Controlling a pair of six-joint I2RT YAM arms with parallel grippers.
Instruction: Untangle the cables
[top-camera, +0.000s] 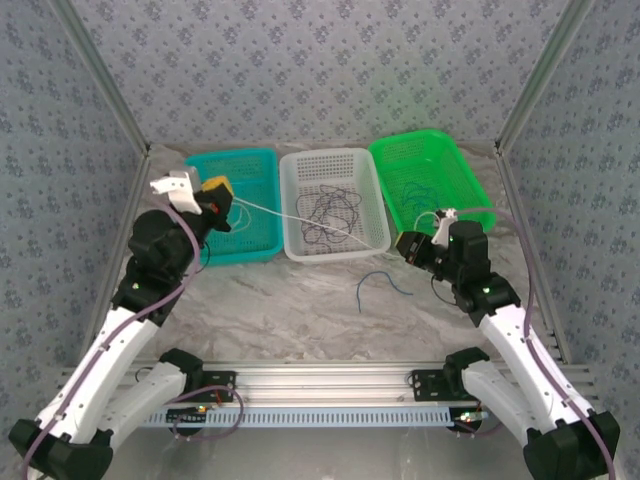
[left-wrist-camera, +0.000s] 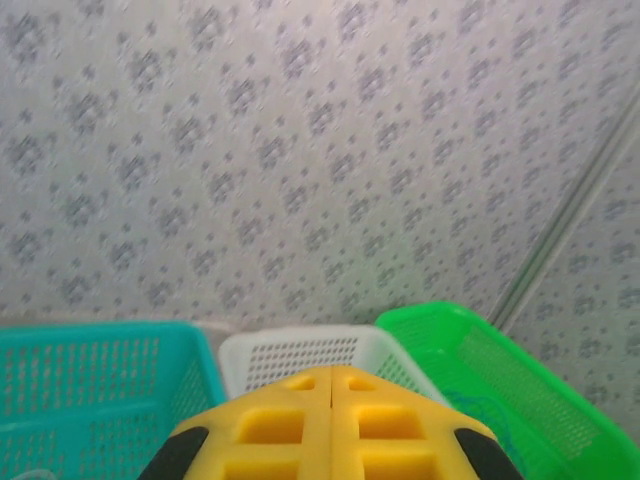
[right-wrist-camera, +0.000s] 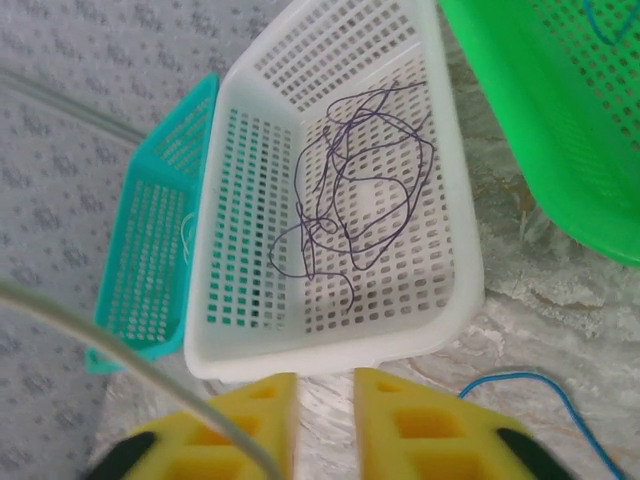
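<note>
Stretching white cable (top-camera: 300, 218) from left gripper (top-camera: 219, 191), pinched shut on it, toward right gripper (right-wrist-camera: 325, 385), slightly parted, above white basket (right-wrist-camera: 225, 250).

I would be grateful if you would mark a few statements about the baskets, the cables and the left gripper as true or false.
1. The dark purple cables lie in the white basket. True.
2. No cable lies outside the baskets. False: a blue cable lies on the table, in front of the white basket.
3. A white cable stretches from the left gripper over the white basket. True.
4. The left gripper is wide open. False: its fingers are closed together.
5. The green basket stands to the right of the white basket. True.
</note>
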